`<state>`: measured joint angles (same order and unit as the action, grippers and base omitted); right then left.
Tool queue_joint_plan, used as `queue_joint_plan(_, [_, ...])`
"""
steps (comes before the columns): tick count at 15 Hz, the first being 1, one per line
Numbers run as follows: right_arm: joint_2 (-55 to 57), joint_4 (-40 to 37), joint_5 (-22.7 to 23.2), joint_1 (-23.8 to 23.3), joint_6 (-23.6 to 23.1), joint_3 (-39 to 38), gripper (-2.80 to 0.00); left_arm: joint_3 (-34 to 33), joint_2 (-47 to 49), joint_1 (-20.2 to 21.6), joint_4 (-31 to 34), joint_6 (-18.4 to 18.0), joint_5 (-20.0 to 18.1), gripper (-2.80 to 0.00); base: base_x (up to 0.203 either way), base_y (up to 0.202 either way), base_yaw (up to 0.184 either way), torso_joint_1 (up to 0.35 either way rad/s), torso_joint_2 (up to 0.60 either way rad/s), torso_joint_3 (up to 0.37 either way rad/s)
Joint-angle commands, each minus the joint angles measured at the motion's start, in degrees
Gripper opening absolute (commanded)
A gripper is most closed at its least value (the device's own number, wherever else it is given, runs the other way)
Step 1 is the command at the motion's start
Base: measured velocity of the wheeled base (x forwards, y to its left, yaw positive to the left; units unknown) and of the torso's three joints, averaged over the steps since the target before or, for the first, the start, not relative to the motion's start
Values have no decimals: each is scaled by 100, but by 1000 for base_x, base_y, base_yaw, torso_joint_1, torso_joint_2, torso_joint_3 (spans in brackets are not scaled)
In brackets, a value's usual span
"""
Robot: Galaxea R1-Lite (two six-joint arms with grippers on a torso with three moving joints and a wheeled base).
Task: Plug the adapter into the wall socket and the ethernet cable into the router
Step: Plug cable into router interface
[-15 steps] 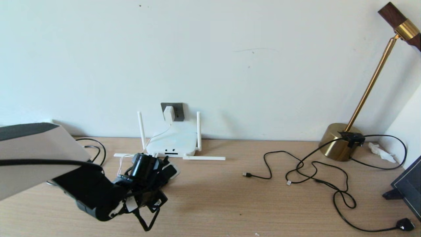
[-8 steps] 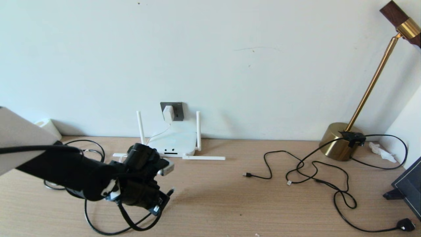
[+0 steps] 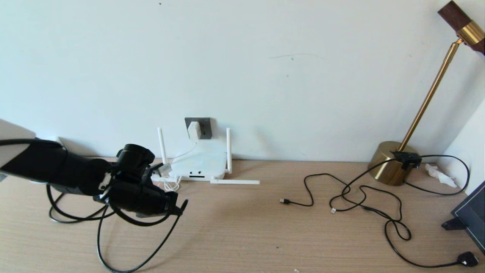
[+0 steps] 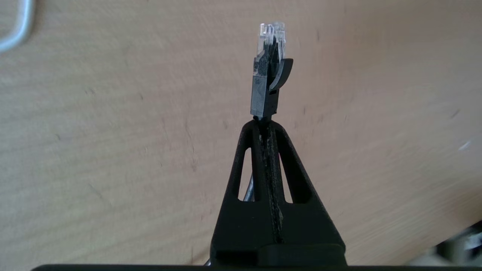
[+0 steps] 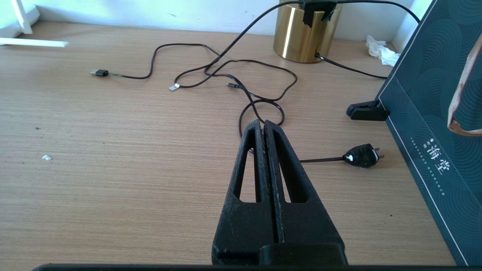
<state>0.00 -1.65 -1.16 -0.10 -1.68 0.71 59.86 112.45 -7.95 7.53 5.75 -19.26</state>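
left end effector (image 4: 264, 119) clamped on ethernet cable (image 4: 268, 71) | risk: connector twists, misses router (image 3: 197, 165) port | right end effector (image 5: 263, 126) closed, empty

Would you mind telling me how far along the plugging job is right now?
Done: the adapter sits in the wall socket. In hand: the left gripper is shut on the ethernet cable, connector clear of the fingers. Left: plugging it into the router. The right gripper is idle.
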Motion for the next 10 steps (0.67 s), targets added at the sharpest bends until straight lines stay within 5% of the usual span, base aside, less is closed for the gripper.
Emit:
queue_joint_plan(1, [9, -2, -7, 1, -8, 0, -280, 354, 414, 182, 23, 269, -207, -280, 0, 0, 0, 0, 0, 0])
queue_joint_plan(10, [9, -2, -7, 1, -8, 0, -280, 1034, 956, 259, 29, 954, -513, -280, 0, 0, 0, 0, 0, 0])
